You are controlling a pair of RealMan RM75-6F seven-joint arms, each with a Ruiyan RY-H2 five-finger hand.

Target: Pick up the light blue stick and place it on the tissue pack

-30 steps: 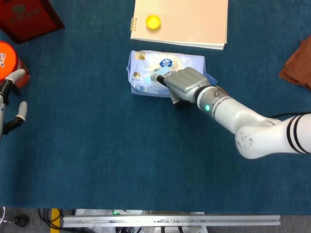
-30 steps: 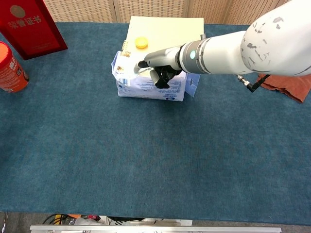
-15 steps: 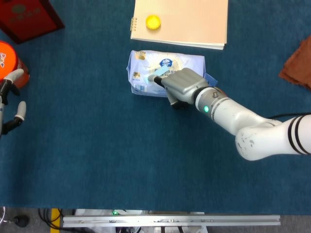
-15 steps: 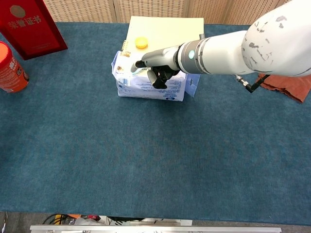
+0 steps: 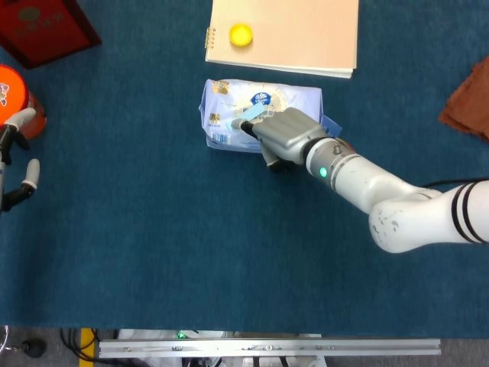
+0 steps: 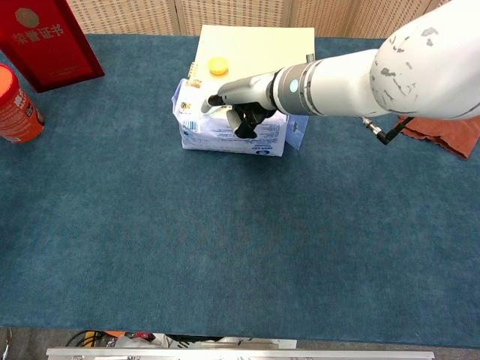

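The tissue pack (image 5: 290, 97) lies at the upper middle of the blue table; the chest view shows its front face (image 6: 201, 132). My right hand (image 5: 286, 132) reaches over the pack from the right and holds the light blue stick (image 5: 253, 117) against the pack's top. In the chest view the right hand (image 6: 246, 93) covers most of the stick, and only a pale tip (image 6: 211, 109) shows below the fingertips. My left hand (image 5: 17, 164) hangs at the far left edge of the head view with its fingers apart and nothing in it.
A tan notebook (image 5: 298, 30) with a yellow cap (image 5: 241, 34) on it lies just behind the pack. A red box (image 6: 45, 41) and an orange can (image 6: 15, 97) stand at the far left. A brown cloth (image 5: 467, 99) lies at the right edge.
My right hand has edged slightly left over the tissue pack, still holding the stick. The left hand has barely shifted.
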